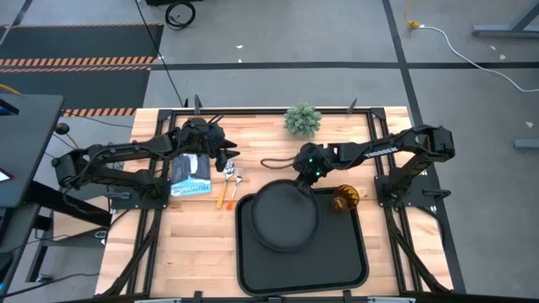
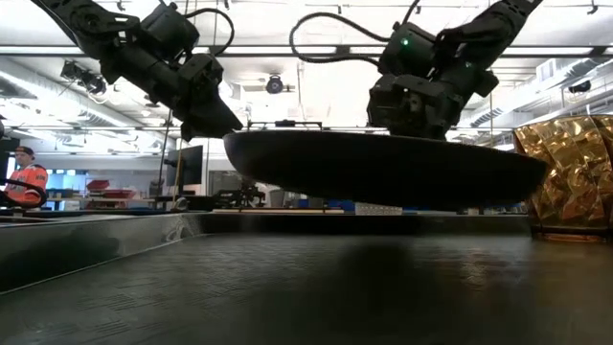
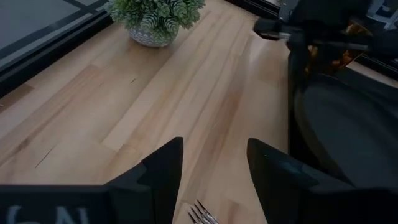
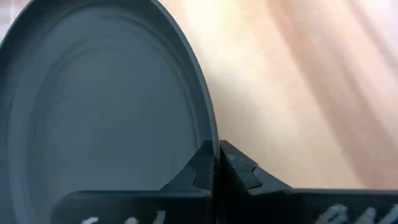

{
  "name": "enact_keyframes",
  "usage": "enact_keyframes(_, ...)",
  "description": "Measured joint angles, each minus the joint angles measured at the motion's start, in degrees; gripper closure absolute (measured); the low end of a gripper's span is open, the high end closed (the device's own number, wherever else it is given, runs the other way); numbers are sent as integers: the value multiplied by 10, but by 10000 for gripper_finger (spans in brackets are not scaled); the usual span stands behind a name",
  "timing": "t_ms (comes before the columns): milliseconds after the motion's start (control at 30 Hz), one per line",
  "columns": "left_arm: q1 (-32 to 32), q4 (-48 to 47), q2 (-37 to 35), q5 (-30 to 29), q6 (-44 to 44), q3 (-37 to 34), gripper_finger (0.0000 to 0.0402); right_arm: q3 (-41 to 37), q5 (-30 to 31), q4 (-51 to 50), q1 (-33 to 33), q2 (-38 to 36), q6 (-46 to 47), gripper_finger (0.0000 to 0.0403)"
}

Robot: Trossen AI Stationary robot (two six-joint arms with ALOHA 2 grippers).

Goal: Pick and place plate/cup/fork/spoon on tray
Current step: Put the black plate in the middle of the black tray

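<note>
The right gripper [image 1: 301, 178] is clamped on the rim of the plate [image 1: 285, 215], its two fingers [image 4: 202, 171] pinching the edge from either side at the plate's far edge. The plate hangs clear above the tray [image 1: 354, 261], over the tray's far left part; in the low view its underside [image 2: 383, 168] floats level with a gap of air between it and the tray floor [image 2: 306, 287]. The cup [image 1: 344, 199] stands in the tray's far right corner, just beside the plate.

The left gripper [image 1: 226, 158] hovers over the bench near its far edge, left of the tray, with its fingers [image 3: 163, 171] apart and nothing between them. The fork [image 1: 237, 178] and the spoon [image 1: 226, 187] lie side by side on the bench just below that gripper, close to the tray's far left corner. The fork's tines [image 3: 200, 213] show between the open fingers in the left wrist view.

A small plant [image 1: 302, 119] sits at the bench's far edge, and a printed packet [image 1: 193, 175] lies left of the cutlery.
</note>
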Motion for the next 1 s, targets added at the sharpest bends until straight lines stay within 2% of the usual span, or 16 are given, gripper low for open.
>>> enact_keyframes(400, 0, 0, 0, 0, -11, 0, 214, 0, 4, -19, 88, 0, -99, 388)
enact_keyframes(767, 0, 0, 0, 0, -24, 0, 214, 0, 6, -29, 130, 0, -110, 387)
enact_keyframes(1000, 0, 0, 0, 0, -28, 0, 214, 0, 30, -29, 140, 0, -96, 387)
